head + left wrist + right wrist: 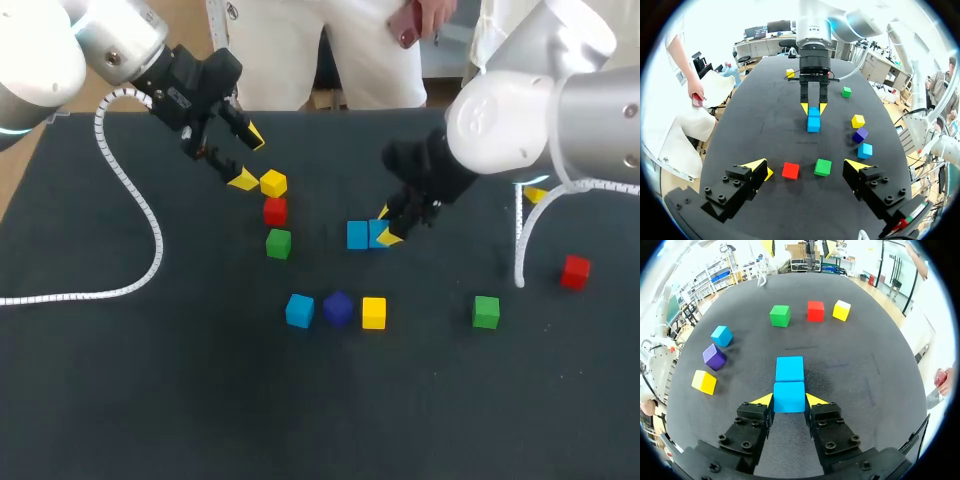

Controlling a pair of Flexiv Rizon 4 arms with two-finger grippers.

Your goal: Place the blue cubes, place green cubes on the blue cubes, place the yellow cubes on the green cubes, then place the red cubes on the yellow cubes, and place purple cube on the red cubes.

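Right arm point(520, 110) comes in over the table point(120, 400) from its far right corner. Right gripper point(789, 400) is clamped on the held blue cube point(789, 392) mid-table, butted against the second blue cube point(789, 369). Left gripper point(248, 158) is spread wide, holding nothing, beside the far yellow cube point(273, 183); the red cube point(275, 211) and green cube point(278, 243) are in line in front of it. Nearer the front edge is a row: third blue cube point(299, 310), purple cube point(338, 308), front yellow cube point(373, 312). Second green cube point(486, 311) and second red cube point(575, 271) sit toward the right edge.
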